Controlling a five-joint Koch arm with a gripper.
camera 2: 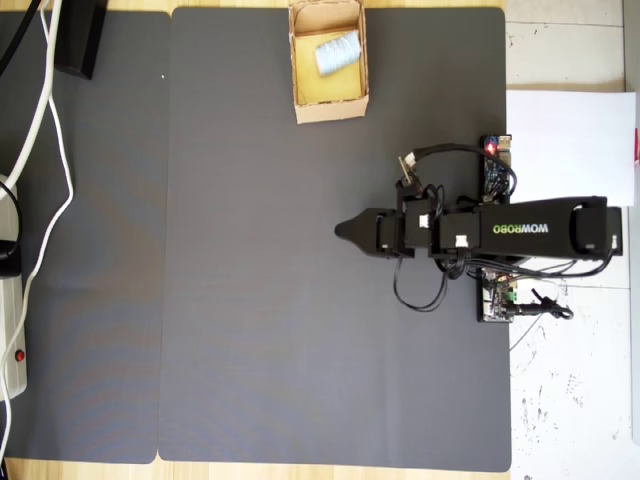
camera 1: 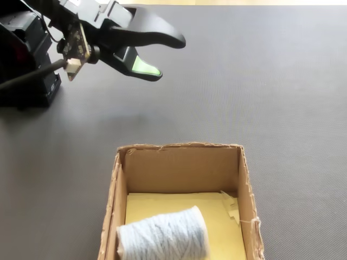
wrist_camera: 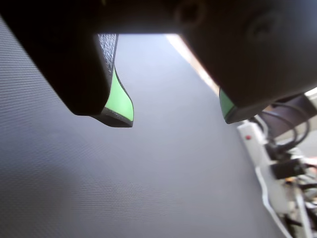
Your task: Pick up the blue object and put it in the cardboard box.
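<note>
The small pale blue-white ribbed roll (camera 1: 162, 236) is lying inside the tan cardboard box (camera 1: 179, 168). The black pincer (camera 1: 168, 57) is hanging open and empty, well apart from it, over the dark grey surface (camera 1: 260, 97).

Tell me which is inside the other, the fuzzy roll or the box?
The pale blue yarn roll is the one inside. It lies on its side on the yellow floor of the cardboard box, whose tan walls surround it.

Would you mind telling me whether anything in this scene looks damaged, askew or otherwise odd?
Only small things: the cardboard box has ragged, frayed wall edges and sits slightly askew on the mat in the overhead view. The blue roll lies inside it.
</note>
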